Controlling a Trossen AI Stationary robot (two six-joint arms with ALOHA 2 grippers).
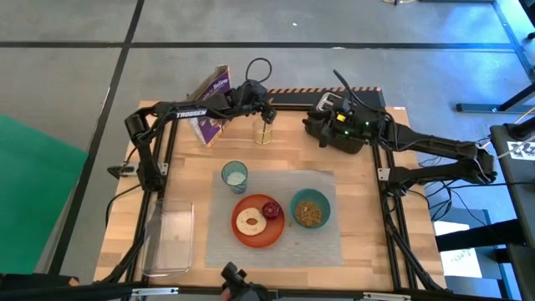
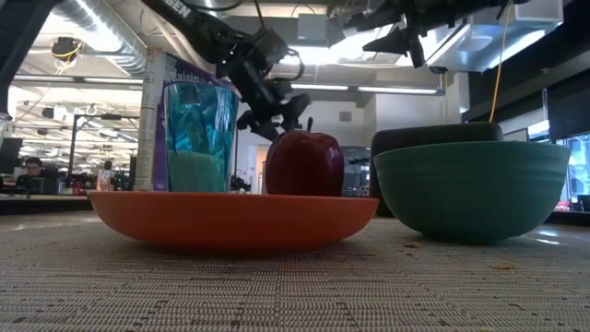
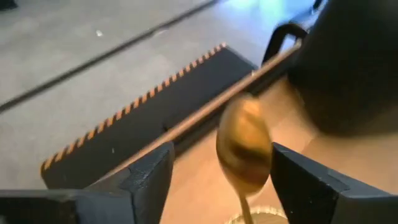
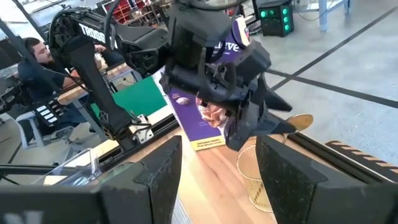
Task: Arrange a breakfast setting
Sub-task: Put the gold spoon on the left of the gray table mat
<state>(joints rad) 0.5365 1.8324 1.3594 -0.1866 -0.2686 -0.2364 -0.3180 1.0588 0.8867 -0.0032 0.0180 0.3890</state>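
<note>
- While the left hand point(image 3: 214, 180) hangs over the holder point(image 1: 264, 132) at the worktop's point(image 1: 192, 167) far edge, we see its fingers point(image 3: 146, 180) standing apart on either side of the spoon point(image 3: 244, 149), not yet clamped.
- A glancing close could tip the holder or let the spoon slide out.
- Right hand point(image 4: 214, 165) waits near the toaster point(image 1: 343, 130), fingers apart, nothing held.
- Plate point(image 1: 257, 221), bowl point(image 1: 310, 209) and cup point(image 1: 235, 175) sit on the mat point(image 1: 322, 242).
- We read "TROSSEN" on the left arm; the box point(image 1: 212, 104) shows "aisin".
</note>
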